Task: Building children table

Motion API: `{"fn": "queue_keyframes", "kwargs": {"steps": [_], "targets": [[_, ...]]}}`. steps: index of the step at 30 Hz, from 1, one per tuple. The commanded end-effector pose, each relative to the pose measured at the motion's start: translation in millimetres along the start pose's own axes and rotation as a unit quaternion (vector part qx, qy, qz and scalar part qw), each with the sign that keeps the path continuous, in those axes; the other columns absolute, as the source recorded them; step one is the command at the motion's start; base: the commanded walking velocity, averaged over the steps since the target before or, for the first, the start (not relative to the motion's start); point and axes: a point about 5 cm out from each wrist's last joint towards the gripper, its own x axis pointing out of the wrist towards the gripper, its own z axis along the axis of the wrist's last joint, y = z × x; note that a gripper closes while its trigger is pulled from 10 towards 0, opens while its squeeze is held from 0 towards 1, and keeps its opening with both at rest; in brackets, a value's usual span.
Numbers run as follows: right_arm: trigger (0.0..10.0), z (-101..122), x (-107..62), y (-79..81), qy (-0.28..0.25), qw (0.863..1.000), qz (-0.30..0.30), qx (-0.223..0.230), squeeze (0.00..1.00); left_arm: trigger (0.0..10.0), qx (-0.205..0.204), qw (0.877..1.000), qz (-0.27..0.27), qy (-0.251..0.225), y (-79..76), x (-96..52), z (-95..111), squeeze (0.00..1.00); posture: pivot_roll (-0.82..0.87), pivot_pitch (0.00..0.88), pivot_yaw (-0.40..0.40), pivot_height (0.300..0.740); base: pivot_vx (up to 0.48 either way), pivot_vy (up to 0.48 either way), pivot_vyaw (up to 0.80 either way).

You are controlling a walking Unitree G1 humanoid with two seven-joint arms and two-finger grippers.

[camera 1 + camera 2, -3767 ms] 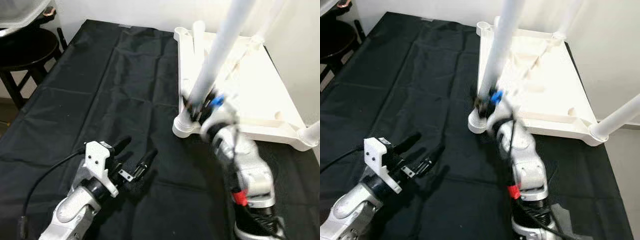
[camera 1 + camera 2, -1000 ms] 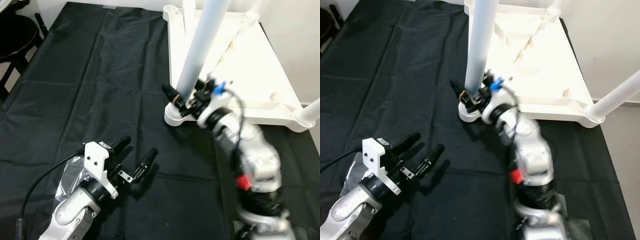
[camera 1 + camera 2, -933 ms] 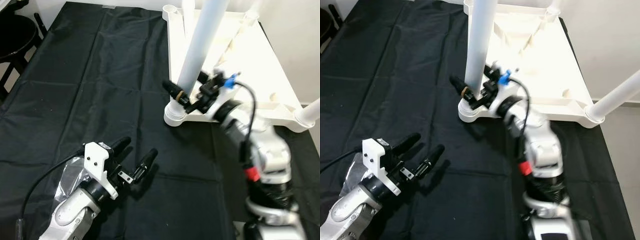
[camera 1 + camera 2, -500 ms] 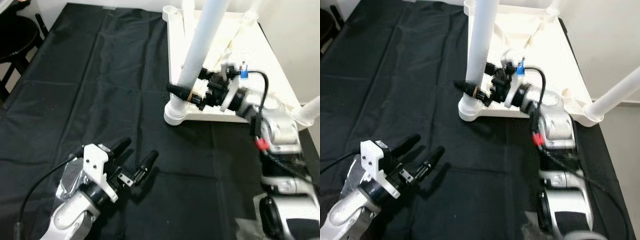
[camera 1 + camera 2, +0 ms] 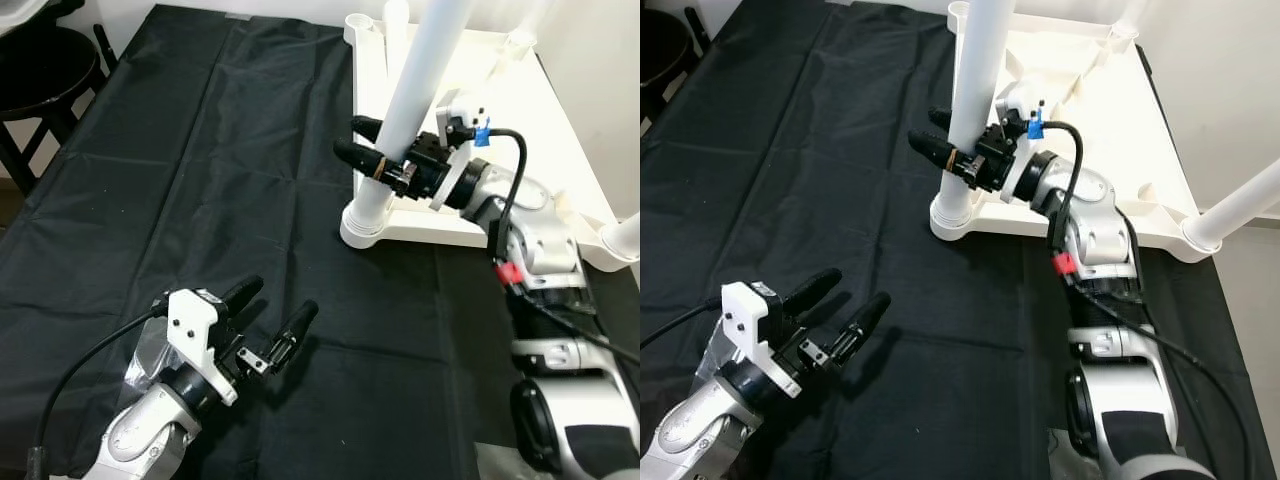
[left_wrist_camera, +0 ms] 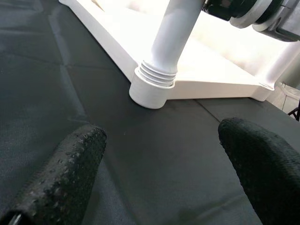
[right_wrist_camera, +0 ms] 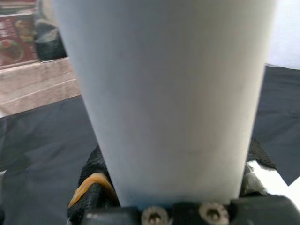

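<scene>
Black cloth (image 5: 200, 180) covers the work surface, with a dark stool (image 5: 45, 75) at its far left. Low on the left, the left gripper (image 5: 268, 322) rests above the cloth, fingers spread and empty. Right of centre, the right gripper (image 5: 362, 146) clasps the white table leg (image 5: 415, 95) just above its threaded socket (image 6: 151, 87) on the upturned tabletop (image 5: 520, 130). Screwing this leg home looks like the current step; next likely calls for twisting, then regripping.
</scene>
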Motion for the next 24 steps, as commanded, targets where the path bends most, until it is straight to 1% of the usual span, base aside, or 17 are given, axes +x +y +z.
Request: {"fn": "queue_keyframes", "kwargs": {"steps": [1,2,5,6,7,8,10,11,14,16,17,19,20,21,22,23,24], "targets": [[0.0,-27.1,-7.5,3.1,0.059,0.997,-0.048,0.019,0.0,10.0,-0.006,1.0,0.0,0.005,-1.1,-1.1,-2.9,0.0,0.04,0.285,-0.106,0.74,0.0,0.0,0.0],[0.0,-27.1,-7.5,3.1,0.059,0.997,-0.048,0.019,0.0,10.0,-0.006,1.0,0.0,0.005,-1.1,-1.1,-2.9,0.0,0.04,0.285,-0.106,0.74,0.0,0.0,0.0],[0.0,-42.5,-7.7,24.4,0.091,0.976,-0.193,0.033,0.0,10.0,-0.005,1.0,0.001,0.005,0.6,0.3,-4.3,0.0,0.03,0.272,-0.108,0.74,0.0,0.0,0.0],[0.0,-42.5,-7.7,24.4,0.091,0.976,-0.193,0.033,0.0,10.0,-0.005,1.0,0.001,0.005,0.6,0.3,-4.3,0.0,0.03,0.272,-0.108,0.74,0.0,0.0,0.0],[0.0,-49.3,-10.0,37.8,0.103,0.963,-0.246,0.042,0.0,10.0,-0.005,1.0,0.001,0.004,1.0,1.1,-4.8,0.0,0.03,0.266,-0.11,0.74,0.0,0.0,0.0],[0.0,-49.3,-10.0,37.8,0.103,0.963,-0.246,0.042,0.0,10.0,-0.005,1.0,0.001,0.004,1.0,1.1,-4.8,0.0,0.03,0.266,-0.11,0.74,0.0,0.0,0.0],[0.0,-56.0,-7.9,59.3,0.11,0.947,-0.295,0.064,0.0,10.0,-0.003,1.0,0.002,0.004,2.3,3.0,-6.1,0.0,0.04,0.254,-0.108,0.74,0.0,0.0,0.0],[0.0,-56.2,-6.1,63.5,0.114,0.943,-0.305,0.066,0.0,10.0,-0.002,1.0,0.002,0.004,2.9,3.5,-6.6,0.0,0.04,0.251,-0.108,0.74,0.0,0.0,0.0],[0.0,-56.2,-6.1,63.5,0.114,0.943,-0.305,0.066,0.0,10.0,-0.002,1.0,0.002,0.004,2.9,3.5,-6.6,0.0,0.04,0.251,-0.108,0.74,0.0,0.0,0.0],[0.0,-54.1,-3.2,65.3,0.124,0.938,-0.317,0.061,0.0,10.0,0.0,1.0,0.002,0.004,3.8,3.2,-6.9,0.0,0.03,0.25,-0.106,0.74,0.0,0.0,0.0],[8.2,-54.0,-0.8,66.8,0.143,0.938,-0.311,0.052,0.0,10.0,0.0,1.0,0.002,0.004,4.2,2.9,-6.8,0.0,0.03,0.251,-0.106,0.74,0.0,0.0,0.0],[8.2,-53.5,0.5,69.1,0.157,0.936,-0.31,0.047,0.0,10.0,0.0,1.0,0.002,0.004,4.5,2.9,-6.7,0.0,0.03,0.251,-0.106,0.74,0.0,0.0,0.0],[10.0,-54.3,2.5,72.4,0.163,0.937,-0.302,0.057,0.0,10.0,0.0,1.0,0.002,0.004,4.5,2.7,-6.6,0.0,0.03,0.255,-0.101,0.74,0.0,0.0,0.0],[10.0,-52.3,4.4,76.2,0.157,0.942,-0.289,0.064,0.0,10.0,0.0,1.0,0.002,0.004,4.6,2.7,-6.6,0.0,0.03,0.255,-0.101,0.74,0.0,0.0,0.0],[10.0,-45.2,6.4,76.5,0.121,0.952,-0.267,0.094,0.14,10.0,0.0,1.0,0.001,0.005,4.5,2.6,-6.6,0.0,0.03,0.26,-0.099,0.74,0.0,0.0,0.0],[10.0,-39.7,7.4,76.2,0.094,0.957,-0.25,0.113,0.14,10.0,-0.001,1.0,0.001,0.005,4.4,2.4,-6.6,0.0,0.03,0.26,-0.099,0.74,0.0,0.0,0.0],[10.0,-33.9,7.7,74.2,0.071,0.963,-0.232,0.119,1.0,10.0,-0.001,1.0,0.001,0.005,4.3,2.3,-6.5,0.0,0.03,0.26,-0.099,0.74,0.0,0.0,0.0]]}}
